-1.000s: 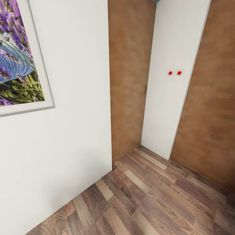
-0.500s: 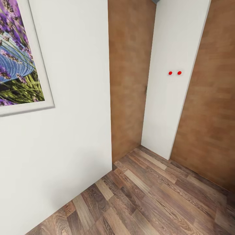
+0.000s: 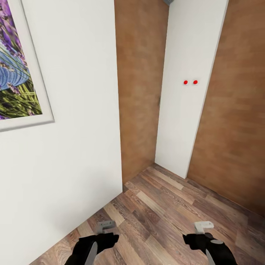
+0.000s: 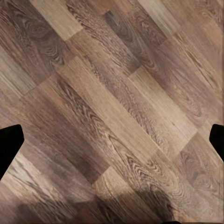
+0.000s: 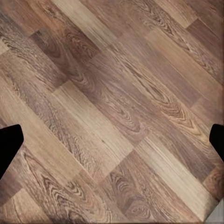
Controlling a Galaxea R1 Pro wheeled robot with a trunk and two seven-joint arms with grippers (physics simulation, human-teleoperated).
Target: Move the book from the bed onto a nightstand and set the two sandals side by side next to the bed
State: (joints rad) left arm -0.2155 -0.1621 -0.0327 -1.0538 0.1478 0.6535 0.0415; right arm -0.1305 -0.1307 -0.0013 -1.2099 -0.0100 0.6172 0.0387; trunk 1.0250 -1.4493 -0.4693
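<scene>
I face a corner of the bedroom with a wood-plank floor (image 3: 165, 209), white walls and brown wood panels (image 3: 140, 92). The book, the bed, the nightstand and the sandals are out of view. At the lower edge of the head view my left gripper (image 3: 96, 241) and right gripper (image 3: 206, 241) hang over the floor. In the left wrist view the left gripper (image 4: 112, 142) is open, its black fingertips (image 4: 9, 144) far apart with bare planks between them. The right gripper (image 5: 112, 140) is open in the same way, holding nothing.
A white wall (image 3: 73, 154) stands close on the left, carrying a framed lavender picture (image 3: 18, 73). A narrow white wall panel with two red dots (image 3: 190, 82) stands ahead between brown panels. Open floor runs toward the right.
The whole head view has shifted a little to the left, so the camera has moved. Both arms have come into view at the lower edge.
</scene>
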